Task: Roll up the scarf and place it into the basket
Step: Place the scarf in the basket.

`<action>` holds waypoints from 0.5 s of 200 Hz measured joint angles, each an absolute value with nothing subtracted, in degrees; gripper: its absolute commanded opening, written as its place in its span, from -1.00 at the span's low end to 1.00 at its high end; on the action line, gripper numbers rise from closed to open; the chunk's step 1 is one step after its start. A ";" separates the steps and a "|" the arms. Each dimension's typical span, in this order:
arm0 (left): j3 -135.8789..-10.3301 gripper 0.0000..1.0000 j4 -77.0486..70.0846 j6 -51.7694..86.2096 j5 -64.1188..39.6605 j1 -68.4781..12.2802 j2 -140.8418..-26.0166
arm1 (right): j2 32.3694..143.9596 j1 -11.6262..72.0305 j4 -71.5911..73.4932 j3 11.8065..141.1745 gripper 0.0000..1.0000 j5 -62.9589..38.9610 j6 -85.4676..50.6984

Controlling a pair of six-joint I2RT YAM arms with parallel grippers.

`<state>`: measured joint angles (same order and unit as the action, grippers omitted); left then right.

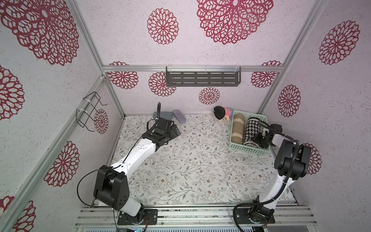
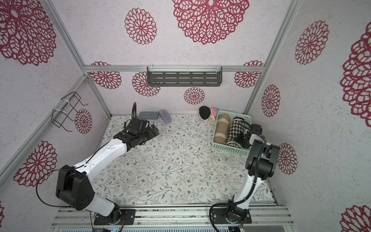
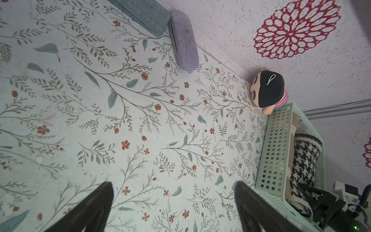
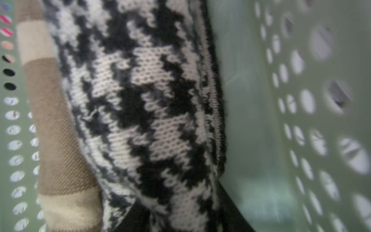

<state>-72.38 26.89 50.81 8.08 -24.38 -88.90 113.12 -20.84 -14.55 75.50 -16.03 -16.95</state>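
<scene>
**Letting go of the scarf in the basket**

The scarf [image 1: 251,130], a black-and-white knit roll, lies inside the basket [image 1: 246,149] at the far right corner of the worktop [image 1: 180,170]. It touches a beige roll [image 1: 237,128] beside it. The right gripper [image 1: 256,141] is down in the basket at the near end of the scarf. In the right wrist view its dark fingers [image 4: 136,219] stand on both sides of the knit, but I cannot tell if they press it or are loose. The left gripper [image 3: 173,184] hangs wide apart above the far left part of the worktop and holds nothing.

The step, I judge, is the release. To do it well, the jaws should part fully before the arm rises. The arm should go straight up, so that no loop catches on a finger and unwinds the roll. The basket wall is just beside the gripper, so a sideways move could push the basket.

The worktop has a print of leaves and small flowers. A doll [image 1: 221,113] and two cases [image 1: 162,115] lie at its far edge. The walls carry red flower patterns, a grey shelf [image 1: 202,79] and a wire rack [image 1: 89,112].
</scene>
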 measured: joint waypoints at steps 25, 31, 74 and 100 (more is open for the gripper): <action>-72.40 0.95 26.96 50.81 8.27 -24.16 -88.90 | 110.98 -20.34 -15.29 74.72 0.24 -11.84 -17.58; -72.40 0.95 27.03 50.81 8.32 -24.03 -88.90 | 110.21 -20.27 -15.73 74.59 0.29 -10.72 -17.72; -72.40 0.95 27.77 50.78 8.73 -22.41 -88.71 | 103.22 -19.86 -17.56 72.36 0.55 -5.78 -17.34; -72.40 0.95 28.14 50.74 9.56 -21.85 -87.59 | 97.60 -19.51 -18.11 71.02 0.58 -3.79 -17.12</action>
<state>-72.40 28.14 50.74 9.56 -21.85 -87.59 97.60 -19.51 -18.11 71.02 -3.79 -17.12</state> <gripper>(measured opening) 0.975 0.787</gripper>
